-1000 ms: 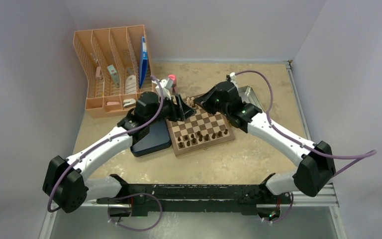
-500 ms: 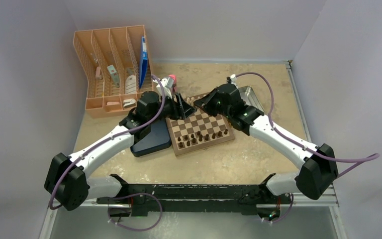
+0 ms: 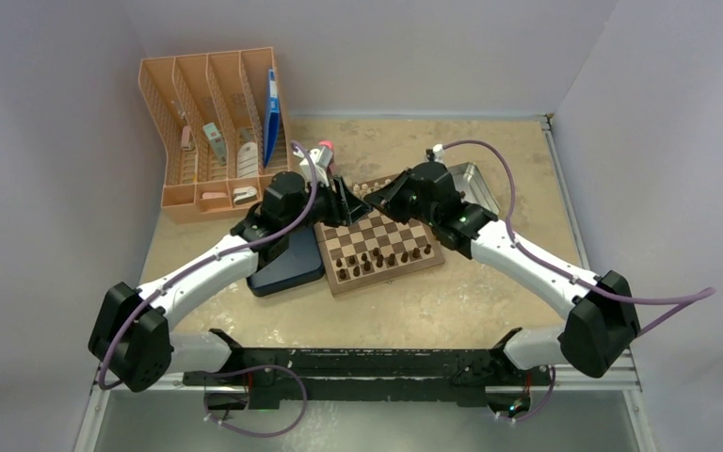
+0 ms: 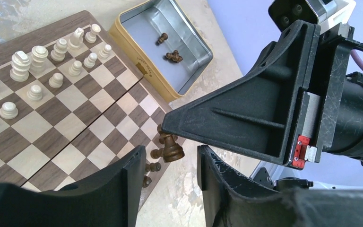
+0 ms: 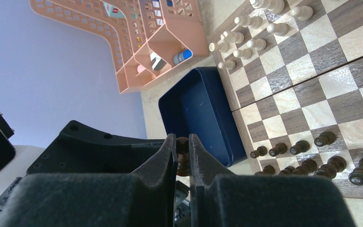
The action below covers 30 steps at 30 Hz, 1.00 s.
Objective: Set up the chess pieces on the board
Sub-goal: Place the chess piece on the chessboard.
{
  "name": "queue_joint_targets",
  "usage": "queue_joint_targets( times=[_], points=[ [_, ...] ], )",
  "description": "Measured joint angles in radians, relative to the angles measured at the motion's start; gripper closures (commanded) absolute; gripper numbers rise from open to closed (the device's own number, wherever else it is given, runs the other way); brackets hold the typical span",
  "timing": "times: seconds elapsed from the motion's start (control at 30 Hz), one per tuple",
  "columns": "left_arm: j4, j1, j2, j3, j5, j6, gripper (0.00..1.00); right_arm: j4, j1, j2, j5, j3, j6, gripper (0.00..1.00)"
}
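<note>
Plain, pale lilac-grey walls [image 3: 386, 56] enclose the table [image 3: 414, 311] beyond the left claw [image 3: 346, 202] and the right claw [image 3: 381, 195], and out to either side of them. The table top is mottled sandy tan. A silver metal rail [image 3: 559, 162] runs along its edge, out past the right claw. Beyond the left claw, on its outer side, a peach lattice organiser [image 3: 209, 104] stands against the wall. The light is soft and even, and shadows are faint.

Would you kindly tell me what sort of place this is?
Probably a robotics lab test cell: left arm and right arm bolted at a table edge, plain panels around it, staged props like a board and organiser.
</note>
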Motion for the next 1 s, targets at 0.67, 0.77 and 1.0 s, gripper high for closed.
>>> queue_joint_targets(
  times=[0.67, 0.77, 1.0],
  points=[
    [0.013, 0.000, 0.011, 0.000, 0.023, 0.000, 0.76, 0.051, 0.000, -0.020, -0.016, -0.041, -0.004, 0.95],
    [0.013, 0.000, 0.011, 0.000, 0.026, 0.001, 0.83, 0.051, 0.000, -0.020, -0.020, -0.041, -0.005, 0.95],
    [0.026, 0.000, 0.001, -0.011, 0.051, 0.040, 0.95, 0.073, 0.000, -0.031, -0.039, -0.056, -0.039, 0.90]
  ],
)
